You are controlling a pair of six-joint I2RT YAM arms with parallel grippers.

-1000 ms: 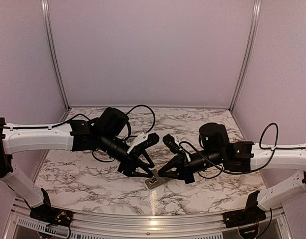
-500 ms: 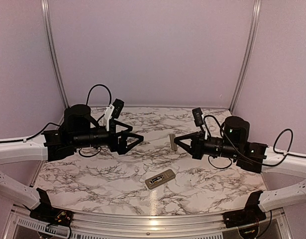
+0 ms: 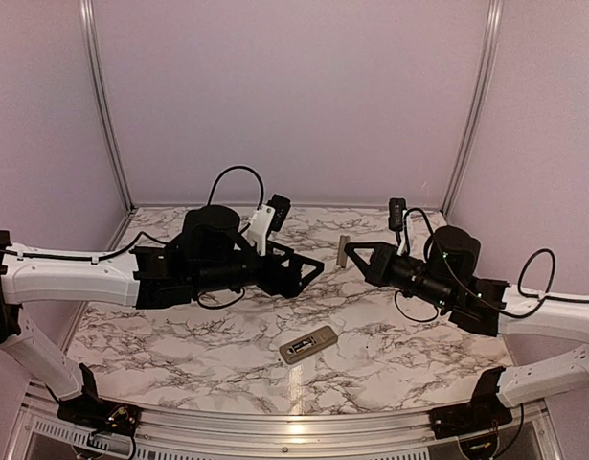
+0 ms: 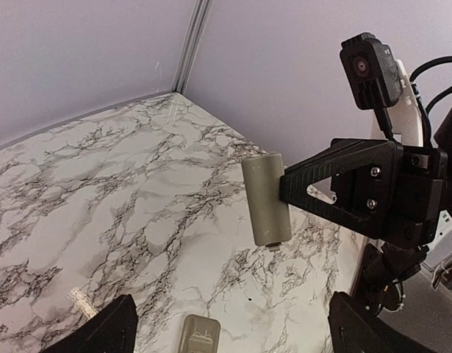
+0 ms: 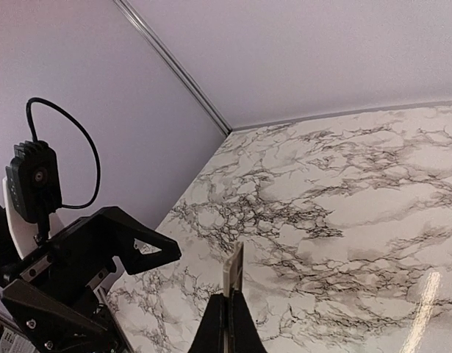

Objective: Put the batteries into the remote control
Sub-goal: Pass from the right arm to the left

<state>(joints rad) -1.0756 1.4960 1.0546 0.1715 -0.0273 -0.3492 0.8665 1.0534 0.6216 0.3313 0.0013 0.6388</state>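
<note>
The right tool (image 4: 284,195) clamps a flat grey cover piece (image 4: 265,198) above the marble counter (image 4: 101,198). The remote control (image 4: 199,334) lies on the counter well below the widely spread fingers (image 4: 101,332) of the left tool (image 4: 233,298).

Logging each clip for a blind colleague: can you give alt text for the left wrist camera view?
The right gripper, shut on a small grey cover, holds it in the air above a marble table. The left gripper stands wide open and empty at the bottom edge, one end of the remote on the table showing between its jaws.
</note>
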